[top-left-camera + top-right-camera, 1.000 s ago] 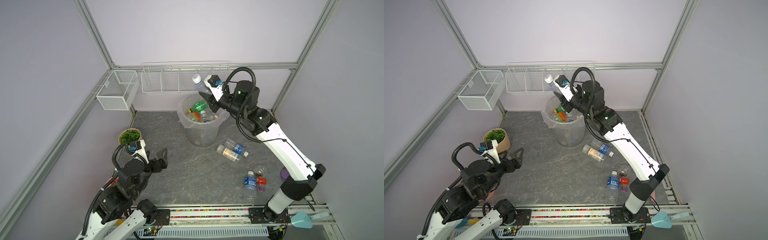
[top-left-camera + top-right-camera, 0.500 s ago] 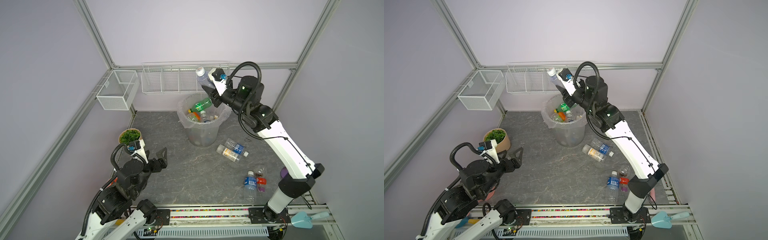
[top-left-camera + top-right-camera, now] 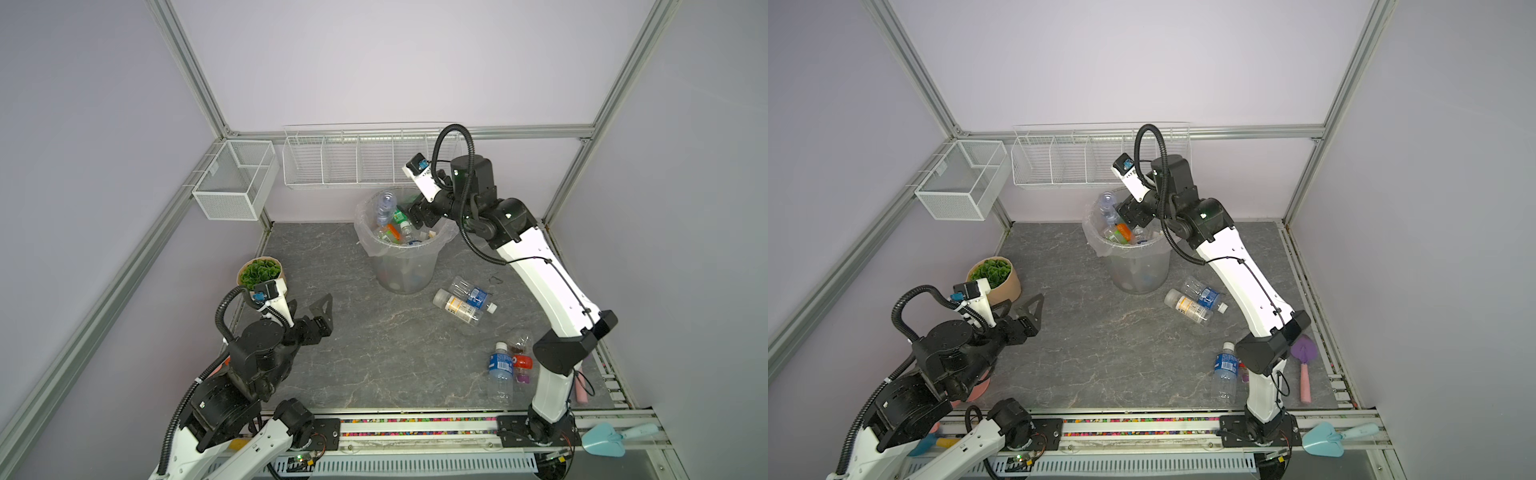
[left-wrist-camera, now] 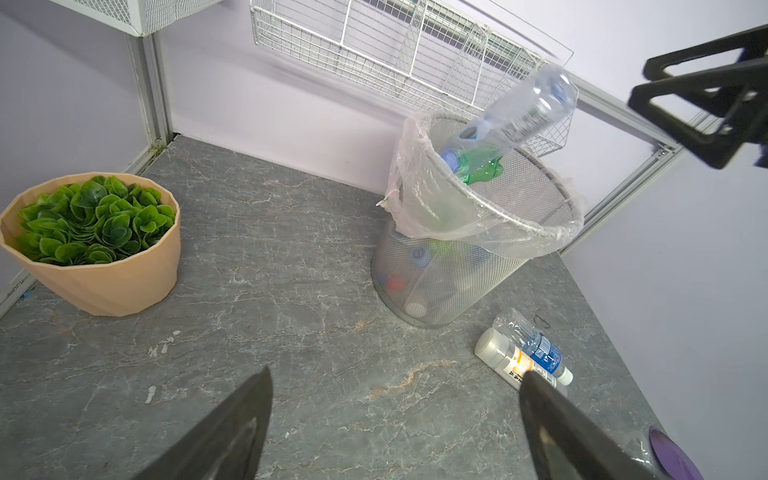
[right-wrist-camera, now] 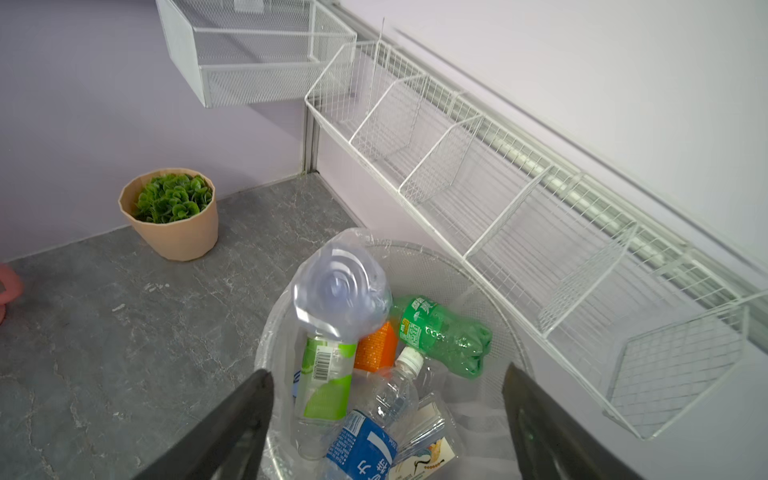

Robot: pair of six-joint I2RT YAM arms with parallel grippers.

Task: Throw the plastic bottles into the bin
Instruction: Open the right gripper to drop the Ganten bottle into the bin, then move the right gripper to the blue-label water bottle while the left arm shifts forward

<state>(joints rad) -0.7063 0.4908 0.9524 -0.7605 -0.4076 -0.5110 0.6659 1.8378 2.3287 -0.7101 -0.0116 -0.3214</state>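
tan and faceted, the plant pot (image 4: 116, 282) with its green leaves sits at the left edge of the grey stone-look floor (image 3: 374, 353) in both top views. just right of it, in the lower left of the frame, the left gripper (image 4: 395, 374) hangs over bare floor, jaws spread wide with nothing between them. at centre back stands the bin (image 3: 405, 270), a grey mesh bucket lined with a clear bag, with a green bottle (image 5: 440, 332) and several others inside. a clear bottle (image 3: 385, 203) is tipped neck-down in its mouth, base poking above the rim, touched by no finger. right of it the right gripper (image 5: 387, 372) hovers over the bin, jaws wide apart and empty. on the floor right of the bin lie a yellow-labelled bottle (image 3: 457, 307) and a small blue-labelled bottle (image 3: 473, 294) side by side. at lower right, near the arm's base, a taller blue-labelled bottle (image 3: 500, 370) lies beside a red-labelled bottle (image 3: 523, 362).
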